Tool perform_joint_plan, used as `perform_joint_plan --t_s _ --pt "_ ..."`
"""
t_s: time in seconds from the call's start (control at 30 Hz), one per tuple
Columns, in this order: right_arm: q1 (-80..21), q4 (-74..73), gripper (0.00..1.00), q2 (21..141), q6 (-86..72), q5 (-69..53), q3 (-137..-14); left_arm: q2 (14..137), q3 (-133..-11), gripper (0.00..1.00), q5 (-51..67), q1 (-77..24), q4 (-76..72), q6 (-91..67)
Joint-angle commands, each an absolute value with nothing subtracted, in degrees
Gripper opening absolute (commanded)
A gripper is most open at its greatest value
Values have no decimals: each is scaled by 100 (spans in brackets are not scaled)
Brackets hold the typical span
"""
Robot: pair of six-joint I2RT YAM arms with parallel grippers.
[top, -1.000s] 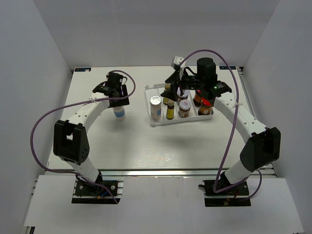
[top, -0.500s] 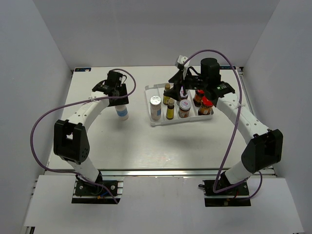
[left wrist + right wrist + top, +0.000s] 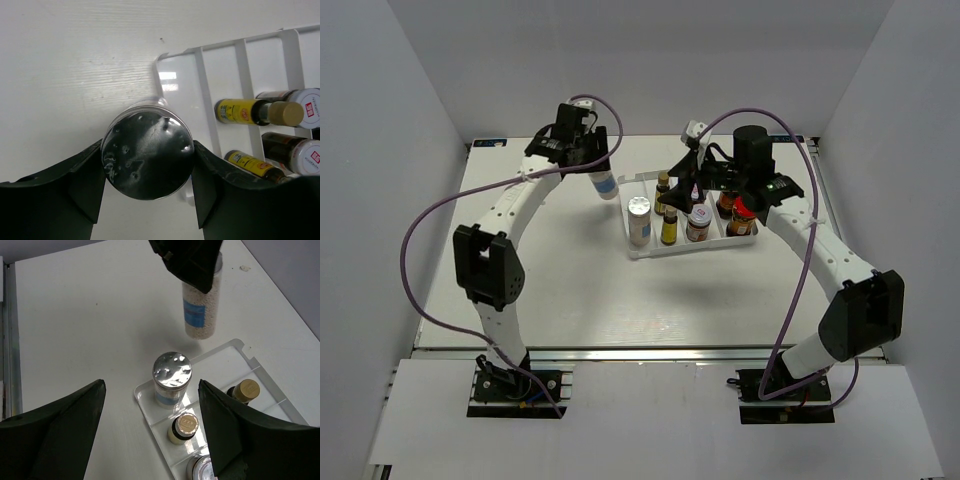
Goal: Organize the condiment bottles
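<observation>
My left gripper (image 3: 592, 165) is shut on a white bottle (image 3: 604, 184) with a silver cap and blue label, held above the table just left of the white tray's (image 3: 680, 251) far left corner. In the left wrist view the cap (image 3: 147, 155) fills the space between my fingers. The right wrist view shows the held bottle (image 3: 201, 310) hanging upright. My right gripper (image 3: 683, 176) is open and empty above the tray. The tray holds another white bottle (image 3: 639, 220), two amber bottles (image 3: 669, 228), a silver-lidded jar (image 3: 698, 222) and two red-capped bottles (image 3: 741, 218). The second jar is mostly hidden in the top view.
The tray's ribs (image 3: 200, 75) divide it into lanes; the left lane holds only the white bottle (image 3: 171, 377) at its near end. White walls enclose the table on three sides. Purple cables loop from both arms.
My left arm has lifted the white bottle and carried it back and to the right, up to the tray's far left corner. My right gripper has shifted only slightly above the tray.
</observation>
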State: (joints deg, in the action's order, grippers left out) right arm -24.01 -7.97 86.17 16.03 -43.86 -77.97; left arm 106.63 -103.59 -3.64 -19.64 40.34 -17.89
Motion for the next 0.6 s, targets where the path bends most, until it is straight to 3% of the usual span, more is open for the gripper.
perform_joint_plan --t_s 0.0,0.27,0.57 --pt "-2356 -642 80 8350 1564 -4421 -7735 11047 -11099 17 -88 -2197 3955 -1626" --pt "-2312 -659 80 8279 1564 -4421 -7585 11759 -12058 16 -9 -2417 3903 -1635" --pt "-2215 -624 80 8288 1547 -4447 -7506 12032 -11901 20 -96 -2628 3928 -1547"
